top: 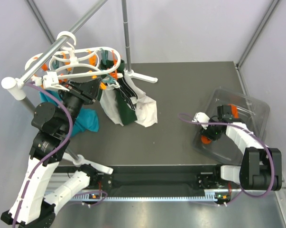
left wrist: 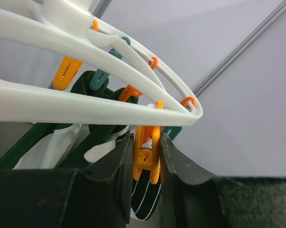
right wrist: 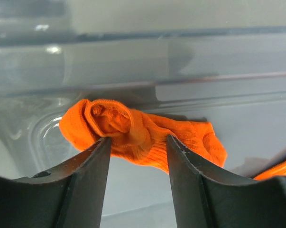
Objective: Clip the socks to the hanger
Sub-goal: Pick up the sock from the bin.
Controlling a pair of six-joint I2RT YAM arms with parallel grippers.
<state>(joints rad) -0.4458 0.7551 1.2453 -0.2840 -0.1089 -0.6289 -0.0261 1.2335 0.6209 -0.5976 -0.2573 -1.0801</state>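
On the rail [top: 81, 23] at back left: the white hanger [left wrist: 86, 107] hangs by its hook, with cloths dangling under it.
Your left gripper [left wrist: 143, 154]: raised just under the hanger's rim, both fingers closed against one orange clip [left wrist: 142, 140].
Striped sock [left wrist: 145, 199]: dark with thin white lines, hanging just below that clip.
Your right gripper [right wrist: 135, 142]: down inside the clear bin [top: 249, 107] at the table's right side, jaws parted, one fingertip on each side of an orange sock [right wrist: 190, 137].
Orange sock: crumpled on the bin floor, well apart from the hanger.
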